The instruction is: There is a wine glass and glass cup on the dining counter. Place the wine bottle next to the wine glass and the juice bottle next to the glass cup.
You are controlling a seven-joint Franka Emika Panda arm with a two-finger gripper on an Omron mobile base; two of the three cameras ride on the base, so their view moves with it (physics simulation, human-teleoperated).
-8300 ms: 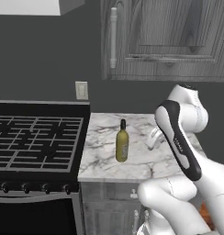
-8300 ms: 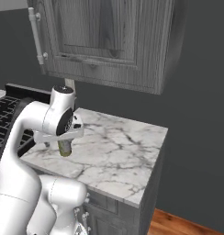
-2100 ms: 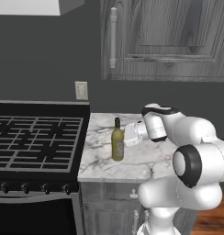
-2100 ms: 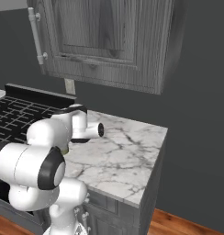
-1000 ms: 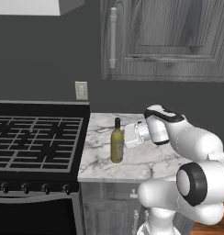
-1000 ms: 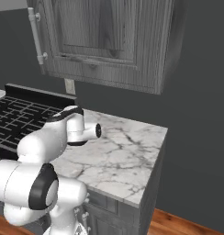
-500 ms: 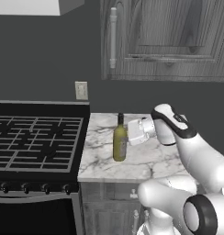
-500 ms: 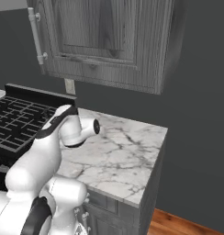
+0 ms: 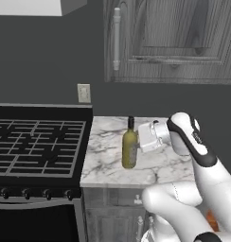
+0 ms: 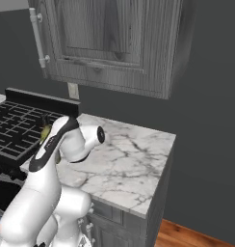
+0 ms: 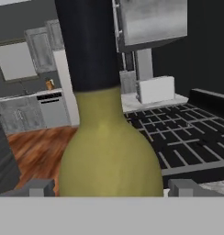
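Note:
The wine bottle (image 9: pixel 129 149), slim and olive-yellow with a dark cap, is held upright in my gripper just above a small marble-topped cabinet (image 9: pixel 108 165) beside the stove. My gripper (image 9: pixel 137 142) reaches it sideways from the right, at the height of its shoulder. In the hand view the wine bottle (image 11: pixel 109 156) is very close, and my gripper (image 11: pixel 111 188) is closed on it, with one fingertip (image 11: pixel 40 187) on each side. From the right base view a sliver of the wine bottle (image 10: pixel 44 133) peeks from behind my arm. The wine glass, glass cup, juice bottle and dining counter are out of view.
A black gas stove (image 9: pixel 37 142) adjoins the cabinet on the left. A grey wall cabinet (image 9: pixel 169 42) hangs above, and an outlet (image 9: pixel 83 93) is on the wall behind. The marble top (image 10: pixel 124 159) to the right of the bottle is bare. A tiny orange thing (image 11: pixel 50 84) sits on a distant counter.
My arm has swung from a folded pose to a forearm rising from the lower right. The hand has gripped the bottle and lifted it off the marble.

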